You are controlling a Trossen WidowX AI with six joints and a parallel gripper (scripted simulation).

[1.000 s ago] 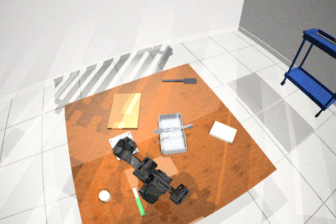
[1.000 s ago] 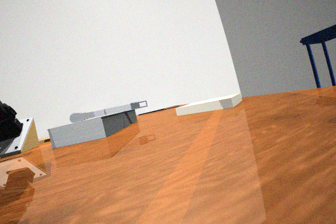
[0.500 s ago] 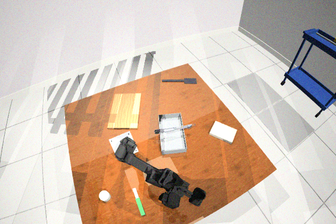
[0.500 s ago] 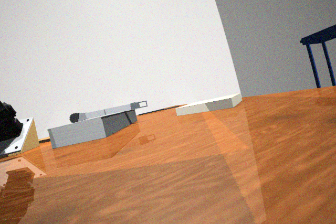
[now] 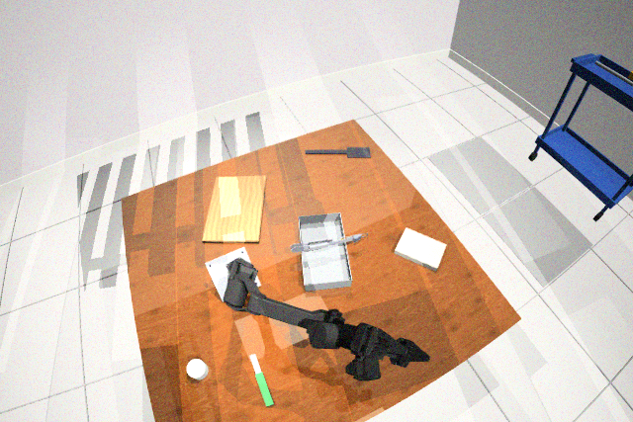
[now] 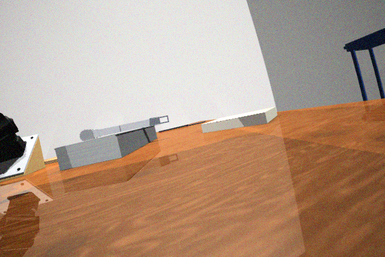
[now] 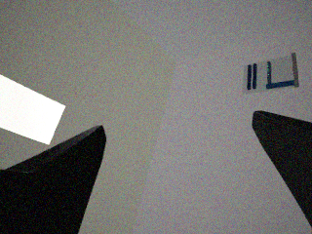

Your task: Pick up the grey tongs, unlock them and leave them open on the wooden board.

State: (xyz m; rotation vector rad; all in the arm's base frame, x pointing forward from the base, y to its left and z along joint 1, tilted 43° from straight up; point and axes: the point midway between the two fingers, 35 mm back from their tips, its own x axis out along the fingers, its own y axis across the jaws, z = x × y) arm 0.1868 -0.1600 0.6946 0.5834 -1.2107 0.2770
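Note:
The grey tongs (image 5: pixel 326 240) (image 6: pixel 124 127) lie across the top of the roasting tin (image 5: pixel 326 287) (image 6: pixel 93 151), both ends past its side walls. Their rounded end is on the left and a small square loop on the right. The arms look closed together; the lock cannot be made out. The wooden board (image 5: pixel 250 212) lies flat, back left of the tin, with nothing on it. My gripper (image 5: pixel 398 365) (image 7: pixel 178 125) is open and empty, in front and to the right of the tin, well away from the tongs. The wrist view shows only walls, a lamp and a small blue-and-grey object.
A white block (image 5: pixel 419 247) (image 6: pixel 214 126) lies right of the tin. A dark spatula (image 5: pixel 358 152) lies at the back. A green-handled tool (image 5: pixel 264 388) and a white round object (image 5: pixel 197 369) are at the front left. A blue trolley (image 5: pixel 585 159) stands beyond the table.

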